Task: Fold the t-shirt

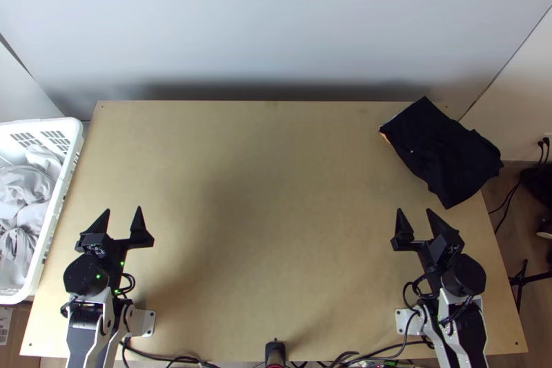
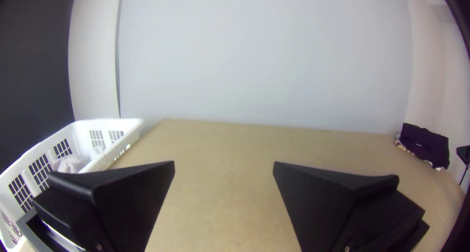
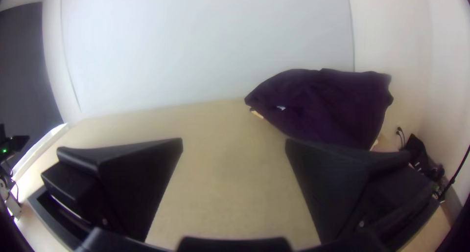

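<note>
Tabletop [image 1: 276, 195]: bare light wood across the middle
Laundry basket [image 1: 63, 181]: white, along the left edge
Dark garment [image 1: 441, 150]: folded, near the far right corner, jutting past the right edge
Grey cloth [image 1: 27, 195]: bunched in the basket; which is the t-shirt, I cannot tell
Left gripper [image 1: 124, 209]: spread, near left corner
Right gripper [image 1: 414, 210]: spread, near right corner

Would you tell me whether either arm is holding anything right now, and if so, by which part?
Nothing is held: the left pincer and right pincer are both open, with no cloth between their fingers.
</note>
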Available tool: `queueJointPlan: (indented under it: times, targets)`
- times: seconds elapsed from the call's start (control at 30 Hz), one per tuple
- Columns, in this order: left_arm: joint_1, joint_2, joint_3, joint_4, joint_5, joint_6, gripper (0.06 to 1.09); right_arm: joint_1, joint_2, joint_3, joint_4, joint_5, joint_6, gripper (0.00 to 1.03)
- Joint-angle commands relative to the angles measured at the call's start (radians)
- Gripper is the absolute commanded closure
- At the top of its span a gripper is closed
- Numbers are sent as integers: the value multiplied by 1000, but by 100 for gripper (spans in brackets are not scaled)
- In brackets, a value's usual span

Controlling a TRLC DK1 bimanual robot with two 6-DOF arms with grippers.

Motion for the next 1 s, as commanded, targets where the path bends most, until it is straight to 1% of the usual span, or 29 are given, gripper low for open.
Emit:
queueJointPlan:
  times: [0.0, 0.23, 0.3, 0.37, 0.47, 0.57, 0.67, 0.77, 0.83, 0.9, 0.97]
  targets:
    - [0, 0, 1, 0, 1, -2, 10, 15, 0, -1, 0, 0, -1, 5]
    - [-6, 0, 1, 2, 1, -22, 10, 1, 2, 1, 2, 0, 1, 5]
    - [0, 0, 3, 11, 1, -30, 10, -25, 3, 1, 45, 0, 5, 5]
    - [14, 0, 9, 32, -1, -59, 10, -40, 3, 4, 54, 0, 5, 5]
    - [21, 0, 78, 42, -4, -80, 10, -42, 3, 50, 66, 3, -21, 5]
    - [24, 22, 164, 49, -5, -77, 10, -40, 89, 171, 29, 3, -21, 5]
    - [27, 137, 265, 0, -5, -53, 10, -32, 315, 331, -49, 2, -33, 5]
    - [27, 335, 438, -138, -4, -47, 10, -32, 522, 542, -178, 0, -44, 5]
    - [30, 473, 579, -236, -4, -51, 10, -32, 592, 668, -225, 2, -34, 5]
    - [35, 586, 716, -317, -4, -56, 10, -31, 652, 788, -270, 0, -7, 5]
    - [38, 687, 842, -389, -4, -74, 10, -29, 729, 921, -343, 0, 27, 5]
